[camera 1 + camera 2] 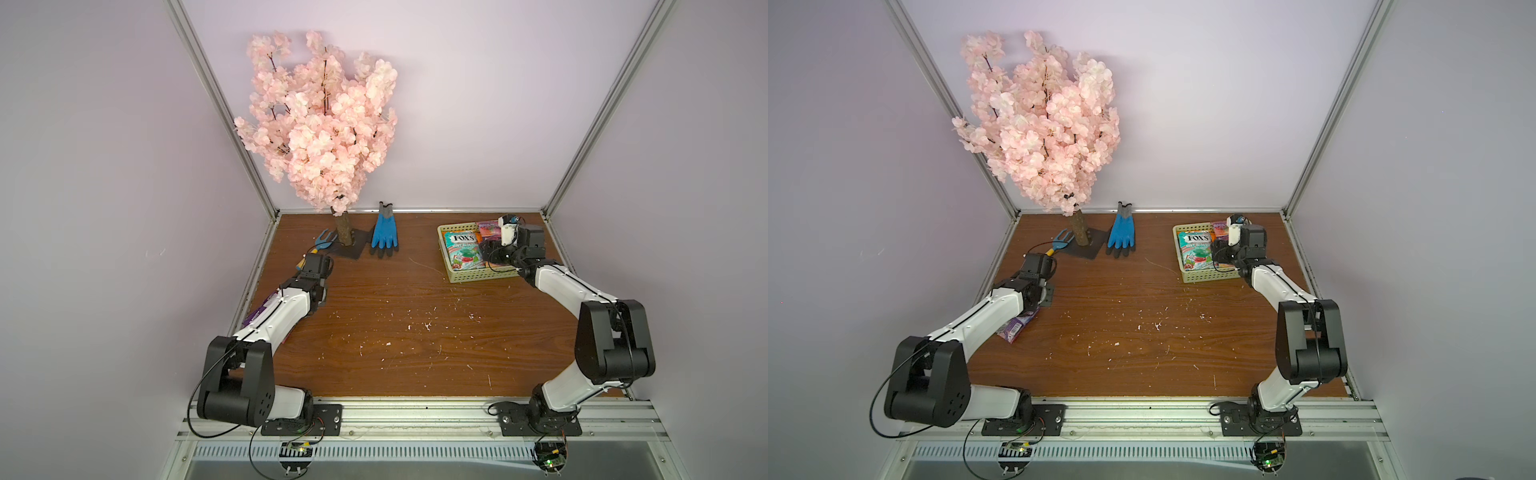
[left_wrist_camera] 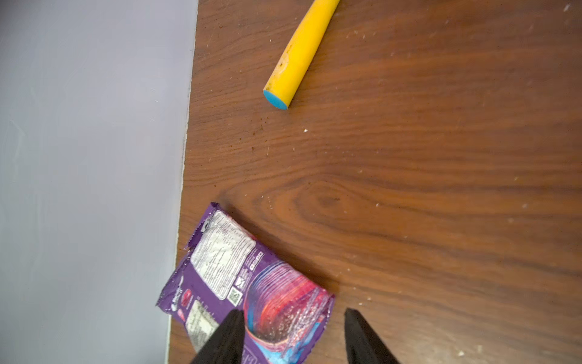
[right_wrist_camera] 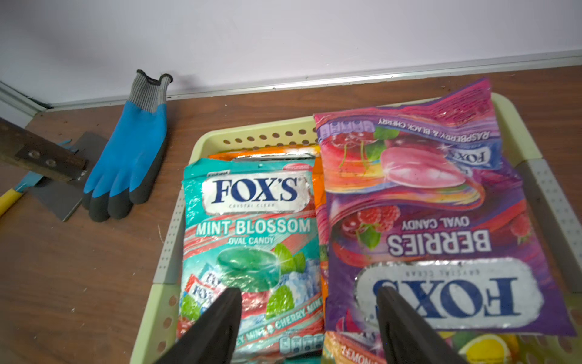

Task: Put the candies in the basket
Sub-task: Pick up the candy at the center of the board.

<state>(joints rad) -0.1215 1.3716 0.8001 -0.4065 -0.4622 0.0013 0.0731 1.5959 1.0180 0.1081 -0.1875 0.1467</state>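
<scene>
Left gripper point(image 2: 291, 334): fingers apart, clamping nothing.
Purple candy packet point(image 2: 252, 283): label side up on the table point(image 2: 409, 189); one end lies between the fingers, with one finger over it and the other beside it.
Yellow tool handle point(image 2: 297, 53): ahead of the fingertips, well apart.
Right gripper point(image 3: 310, 331): fingers wide, empty.
Basket point(image 3: 510, 126): below the right fingers, holding a Mint Blossom packet point(image 3: 252, 233) at one finger and a Berries packet point(image 3: 425, 205) at the other.

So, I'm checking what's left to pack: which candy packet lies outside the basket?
The purple packet lying label side up on the table at the left gripper; the teal Mint Blossom and purple Berries packets lie in the basket.
</scene>
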